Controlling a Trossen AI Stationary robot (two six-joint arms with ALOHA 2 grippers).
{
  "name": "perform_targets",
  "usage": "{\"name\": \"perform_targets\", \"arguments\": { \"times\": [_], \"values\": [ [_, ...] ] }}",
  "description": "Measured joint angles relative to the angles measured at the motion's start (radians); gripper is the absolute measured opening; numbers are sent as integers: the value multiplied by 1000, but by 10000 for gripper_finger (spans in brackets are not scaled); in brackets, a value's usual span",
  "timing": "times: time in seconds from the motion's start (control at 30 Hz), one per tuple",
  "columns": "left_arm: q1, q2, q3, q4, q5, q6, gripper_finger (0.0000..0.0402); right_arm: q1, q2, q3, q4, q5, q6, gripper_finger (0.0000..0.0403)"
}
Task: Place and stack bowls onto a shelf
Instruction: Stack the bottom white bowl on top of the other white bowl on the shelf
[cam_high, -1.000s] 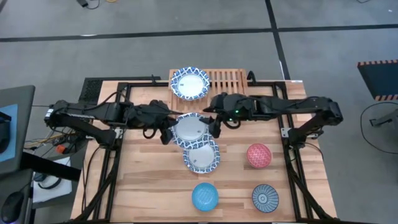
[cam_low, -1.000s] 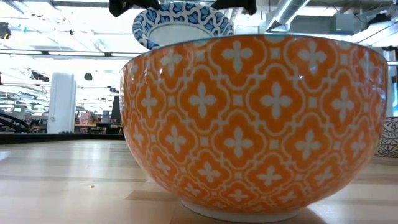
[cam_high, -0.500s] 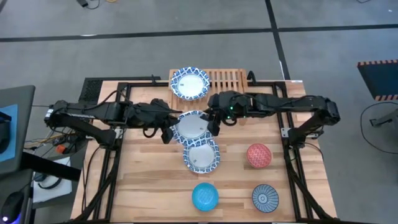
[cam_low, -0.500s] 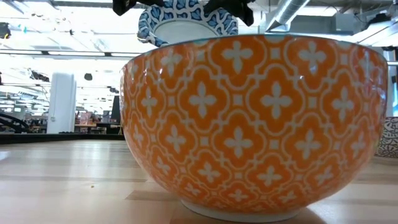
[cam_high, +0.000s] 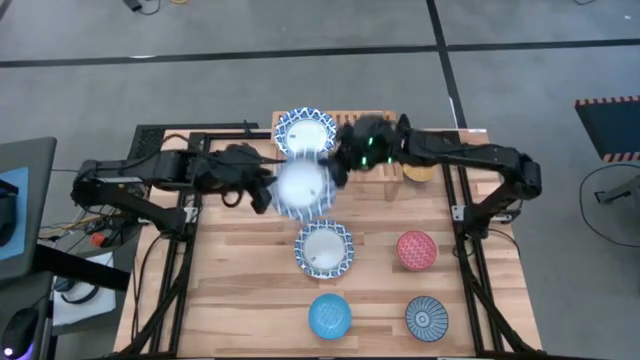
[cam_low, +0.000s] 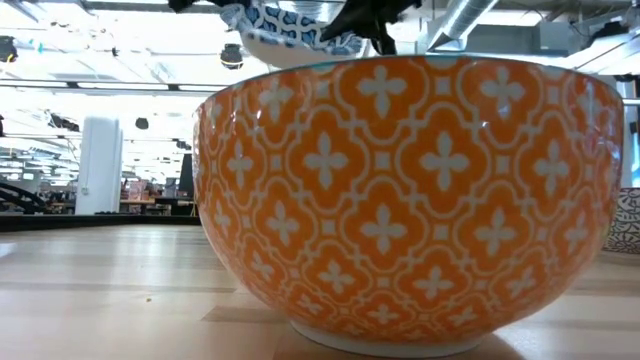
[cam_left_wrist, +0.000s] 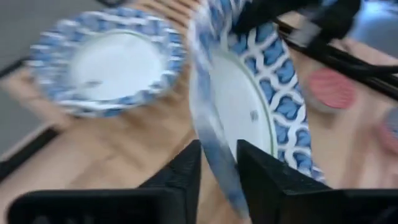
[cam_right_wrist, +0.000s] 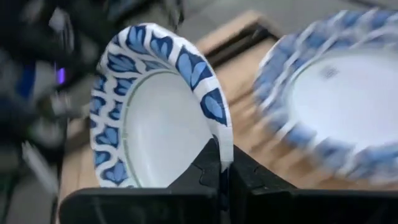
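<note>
At opposite rim edges of white bowl (cam_high: 301, 186): left gripper (cam_high: 262, 190) and right gripper (cam_high: 340, 165), right clamped, left letting go; bowl lifted clear, beside shelf (cam_high: 370, 128) already carrying another patterned bowl (cam_high: 305, 132); slats beside it bare

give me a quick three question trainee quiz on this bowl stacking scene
1. True or false: both end effectors grip the rim of the same white bowl.
2. Which bowl already sits on the shelf? A red, B a white one with a blue rim, C bright blue.
3. Fill in: the white bowl left on the table lies beside the ___ bowl.

Key
1. False: only the right end effector pinches its rim; the left end effector is letting go.
2. B, the shelf bowl.
3. Red: the table bowl is next to the red bowl.
</note>
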Motion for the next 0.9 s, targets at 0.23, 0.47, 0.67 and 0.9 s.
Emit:
{"name": "perform_targets", "arguments": {
  "times": [0.23, 0.47, 0.67, 0.9],
  "values": [
    [0, -7, 119, -271, -144, -139, 172, -186, -2, 0, 148, -29, 166, 30],
    [-38, -22, 120, -293, -183, -195, 204, -319, 31, -1, 71, -54, 301, 31],
    [-49, -14, 120, -291, -211, -205, 205, -340, 87, 3, 116, -139, 324, 69],
    [-49, -15, 119, -283, -219, -220, 205, -354, 167, 0, 146, -162, 354, 173]
  ]
}}
